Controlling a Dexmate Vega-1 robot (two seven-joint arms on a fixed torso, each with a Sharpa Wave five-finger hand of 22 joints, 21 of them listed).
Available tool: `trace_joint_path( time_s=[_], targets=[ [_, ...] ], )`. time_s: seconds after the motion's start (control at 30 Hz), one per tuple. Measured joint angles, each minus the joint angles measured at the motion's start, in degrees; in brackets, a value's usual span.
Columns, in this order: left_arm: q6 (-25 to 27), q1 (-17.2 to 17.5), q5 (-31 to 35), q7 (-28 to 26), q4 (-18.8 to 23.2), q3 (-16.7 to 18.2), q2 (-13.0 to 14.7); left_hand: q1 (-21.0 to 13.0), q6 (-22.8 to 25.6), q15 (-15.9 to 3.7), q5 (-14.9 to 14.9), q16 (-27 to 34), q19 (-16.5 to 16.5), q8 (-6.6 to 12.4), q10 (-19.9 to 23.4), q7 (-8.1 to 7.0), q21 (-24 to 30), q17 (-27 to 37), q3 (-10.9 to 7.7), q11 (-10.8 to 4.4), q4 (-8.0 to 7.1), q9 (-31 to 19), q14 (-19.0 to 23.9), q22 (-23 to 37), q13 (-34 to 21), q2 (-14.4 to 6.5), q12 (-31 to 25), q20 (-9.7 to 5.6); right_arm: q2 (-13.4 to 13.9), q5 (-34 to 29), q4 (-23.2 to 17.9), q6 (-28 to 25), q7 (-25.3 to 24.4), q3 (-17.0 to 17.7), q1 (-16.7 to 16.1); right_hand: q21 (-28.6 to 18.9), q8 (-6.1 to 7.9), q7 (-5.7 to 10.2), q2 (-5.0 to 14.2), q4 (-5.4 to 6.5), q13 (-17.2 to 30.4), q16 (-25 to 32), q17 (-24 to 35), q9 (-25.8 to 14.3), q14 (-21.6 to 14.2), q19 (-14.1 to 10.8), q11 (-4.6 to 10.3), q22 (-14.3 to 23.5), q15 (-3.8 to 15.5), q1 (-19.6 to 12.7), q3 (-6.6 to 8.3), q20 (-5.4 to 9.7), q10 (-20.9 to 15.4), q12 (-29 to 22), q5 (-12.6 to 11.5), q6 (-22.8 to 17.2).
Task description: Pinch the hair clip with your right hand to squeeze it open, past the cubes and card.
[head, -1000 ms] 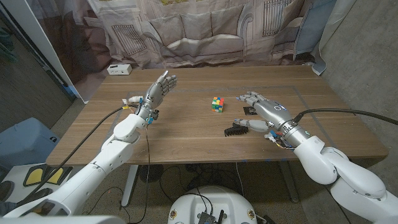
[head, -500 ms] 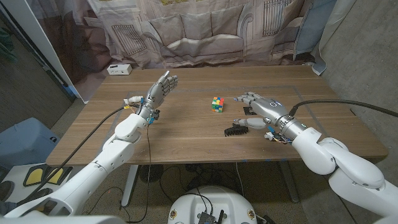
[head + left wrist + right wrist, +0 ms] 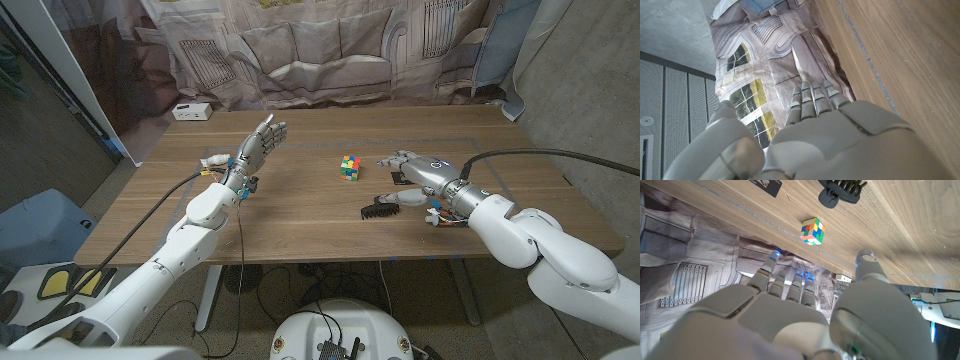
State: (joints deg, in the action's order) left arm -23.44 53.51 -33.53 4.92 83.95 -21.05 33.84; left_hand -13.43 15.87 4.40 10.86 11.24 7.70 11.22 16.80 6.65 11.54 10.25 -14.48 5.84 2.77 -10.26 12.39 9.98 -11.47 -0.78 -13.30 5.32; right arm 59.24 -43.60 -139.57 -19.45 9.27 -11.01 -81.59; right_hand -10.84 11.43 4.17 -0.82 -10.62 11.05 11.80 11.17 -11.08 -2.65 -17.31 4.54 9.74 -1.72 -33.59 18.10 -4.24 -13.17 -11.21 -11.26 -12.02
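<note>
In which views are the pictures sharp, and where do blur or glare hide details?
Head view: evenly lit and sharp; the black toothed hair clip and multicoloured cube are clear. Right wrist view: the clip is sharp, the right hand close and blurred. Left wrist view: the left hand is soft, without glare.

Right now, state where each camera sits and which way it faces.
Head view: on the robot's head, looking down at the table; both arms, left hand, right hand.
Left wrist view: behind the left hand, facing the curtain.
Right wrist view: behind the right hand, facing the hair clip and cube.
Head and right wrist views share both.
</note>
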Motion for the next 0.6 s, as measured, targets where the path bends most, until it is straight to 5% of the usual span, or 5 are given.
trace_joint_path(
  time_s=[0.5,0.53,0.6],
  targets=[
    [0.6,-0.3,0.0,-0.1,0.0,-0.2,-0.1,0.0,0.0,0.00,0.0,-0.2,0.0,0.01,0.0,0.00,0.0,0.0,-0.19,0.00,0.19,0.0,0.0,0.0,0.0,0.0,0.0,0.00,1.1,-2.3,-0.9,-6.4,7.7,-2.9,3.0,0.0,-1.07,-0.38,-2.03,0.19,0.0,0.0,0.0,0.0,0.3,-0.8,0.47,0.0,0.31,-3.8,1.14,-1.63,1.5,0.4,0.0,5.3],
    [0.6,-0.3,0.0,-0.1,-0.1,-0.2,-0.1,0.0,0.0,0.00,0.0,-0.2,0.0,0.01,0.0,0.00,0.0,0.0,-0.19,0.00,0.19,0.0,0.0,0.0,0.0,0.0,0.0,0.00,1.4,-2.5,-1.4,-6.8,8.4,-6.9,7.0,-0.3,-1.12,-0.38,-2.22,0.19,0.0,0.0,0.0,0.0,0.3,-1.0,0.47,0.0,0.31,-4.0,1.14,-1.83,1.5,0.4,0.0,5.7],
    [0.7,-0.5,-0.1,0.0,-0.2,-0.3,-0.2,0.0,0.0,0.00,0.0,-0.2,0.0,0.01,0.0,0.00,0.0,0.0,-0.19,0.00,0.19,0.0,0.0,0.0,0.0,0.0,0.0,0.00,1.4,-2.8,-1.5,-7.4,9.4,-8.0,8.2,-0.5,-1.29,-0.60,-2.34,0.19,0.0,0.0,0.0,0.0,0.3,-1.0,0.69,0.0,0.31,-4.1,1.14,-1.83,1.7,0.4,0.0,6.1]
  ],
)
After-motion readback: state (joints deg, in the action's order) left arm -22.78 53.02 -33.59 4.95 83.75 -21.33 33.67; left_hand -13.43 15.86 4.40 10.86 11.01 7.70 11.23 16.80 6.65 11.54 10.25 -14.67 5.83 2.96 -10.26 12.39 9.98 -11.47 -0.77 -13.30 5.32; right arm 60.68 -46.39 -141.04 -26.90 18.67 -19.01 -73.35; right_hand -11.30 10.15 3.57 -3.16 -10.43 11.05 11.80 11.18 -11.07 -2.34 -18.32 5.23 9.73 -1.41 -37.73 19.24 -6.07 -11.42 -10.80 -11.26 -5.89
